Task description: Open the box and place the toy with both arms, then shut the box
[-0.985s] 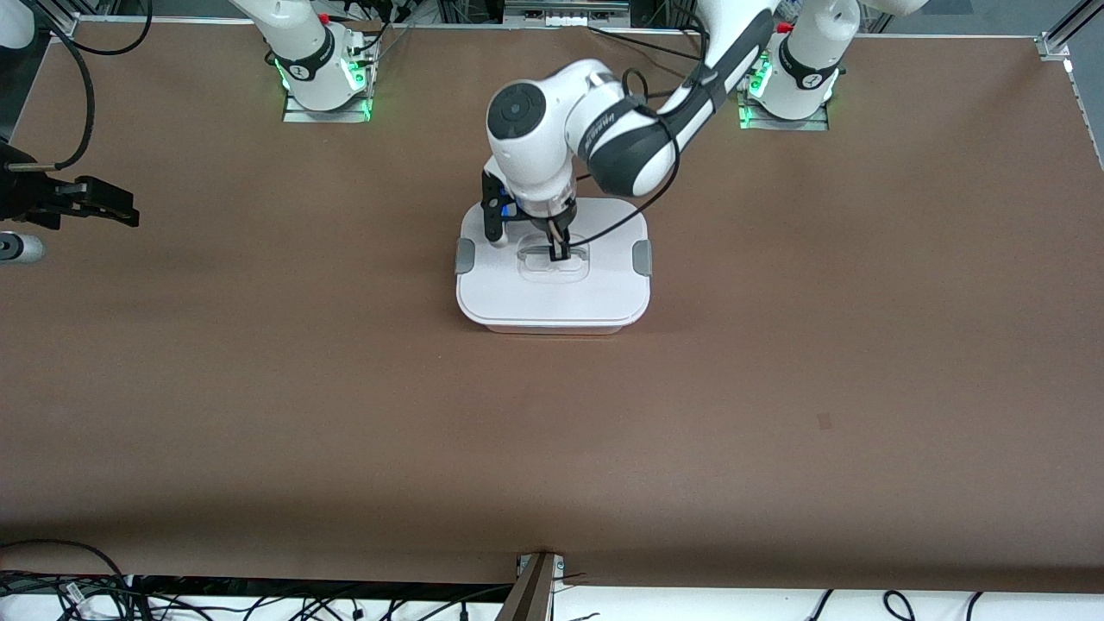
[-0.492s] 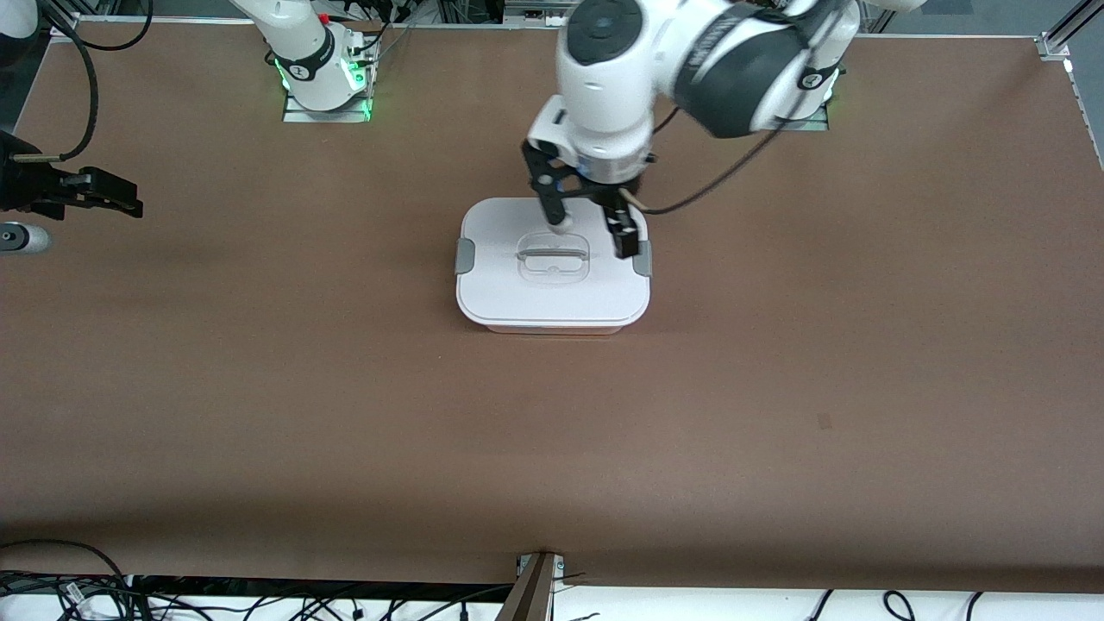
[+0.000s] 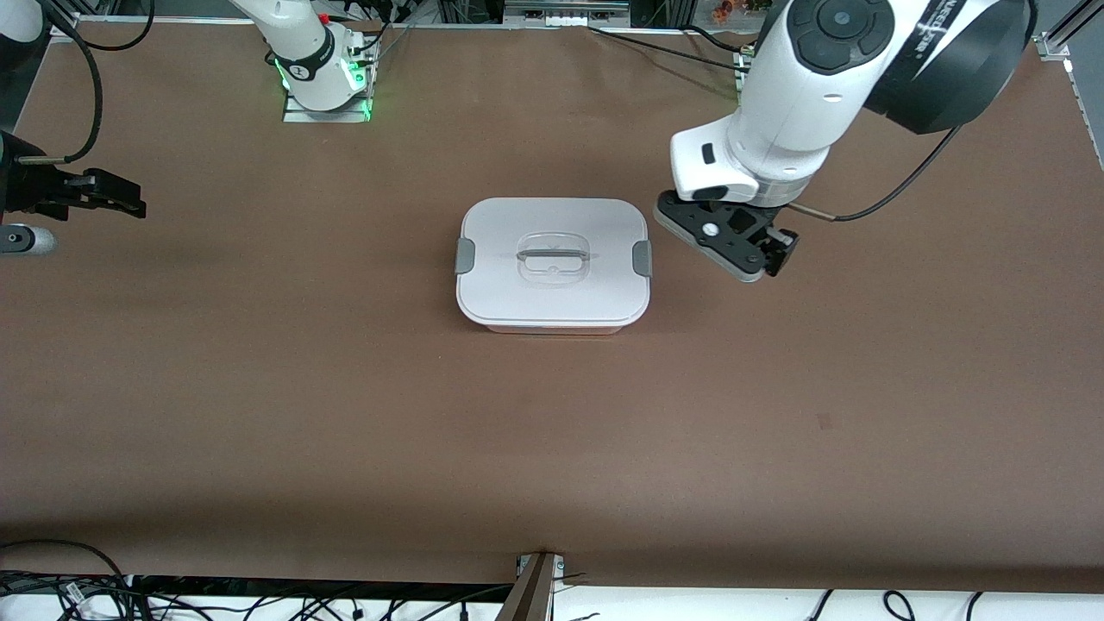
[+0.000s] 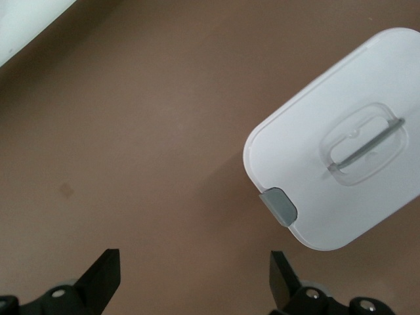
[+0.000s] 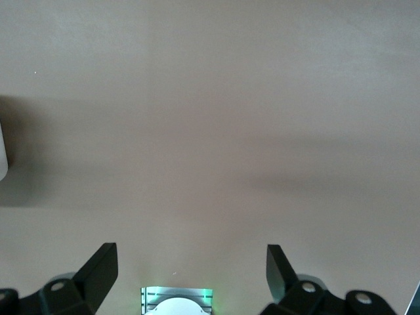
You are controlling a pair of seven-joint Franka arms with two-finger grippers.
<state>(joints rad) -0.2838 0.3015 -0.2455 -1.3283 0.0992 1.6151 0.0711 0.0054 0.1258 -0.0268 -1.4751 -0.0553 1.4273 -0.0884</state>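
The box (image 3: 552,297) sits mid-table with its white lid (image 3: 552,289) on, grey clips (image 3: 642,258) at both ends and the clear handle (image 3: 553,256) on top. The lid (image 4: 367,203), a clip (image 4: 280,206) and the handle (image 4: 363,143) also show in the left wrist view. My left gripper (image 3: 749,254) is open and empty, up over bare table beside the box toward the left arm's end; its fingers (image 4: 108,269) frame only table. My right gripper (image 3: 121,200) is open and empty at the right arm's end of the table, fingers (image 5: 105,262) over bare table. The toy is out of view.
The right arm's base (image 3: 323,69) stands at the table's back edge and shows in the right wrist view (image 5: 176,302). Cables run along the front edge (image 3: 259,604).
My left gripper let go of the lid's handle, opened, rose and swung off the box toward the left arm's end. The box stayed put. The right arm barely moved.
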